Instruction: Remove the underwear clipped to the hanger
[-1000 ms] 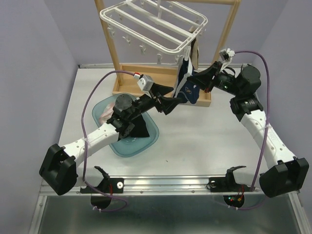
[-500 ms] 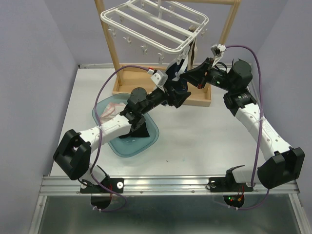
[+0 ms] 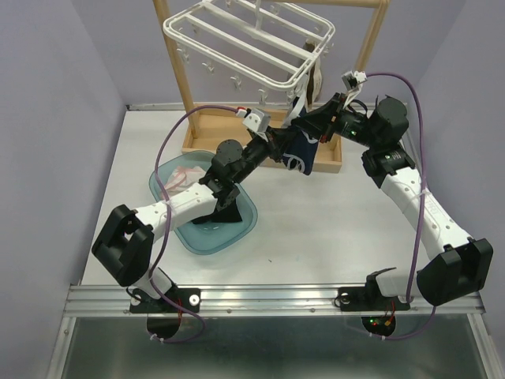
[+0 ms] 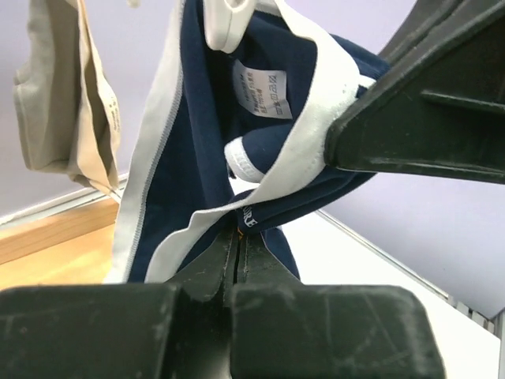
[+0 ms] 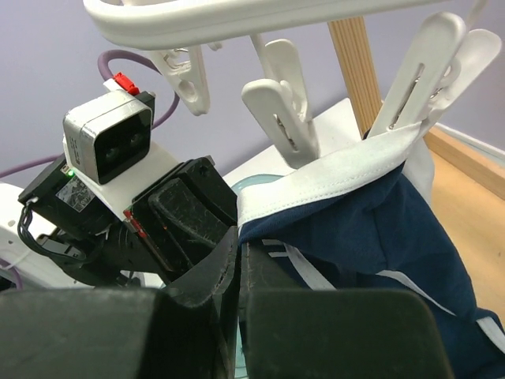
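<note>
I see my left gripper (image 4: pixel 237 237) pinched shut on the navy underwear (image 4: pixel 197 150), and my right gripper (image 5: pixel 239 237) shut on its white waistband. The garment hangs from a clip (image 5: pixel 422 75) at the hanger's (image 3: pixel 245 39) near right corner, over the table's (image 3: pixel 331 229) far edge.

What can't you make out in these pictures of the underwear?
Top view: how the jaws grip the navy underwear, too small and crowded by the arms.
Left wrist view: the clip of the beige underwear, cut off by the top edge; the label print, too small to read.
Top view: part of the basin, under the left arm.
</note>
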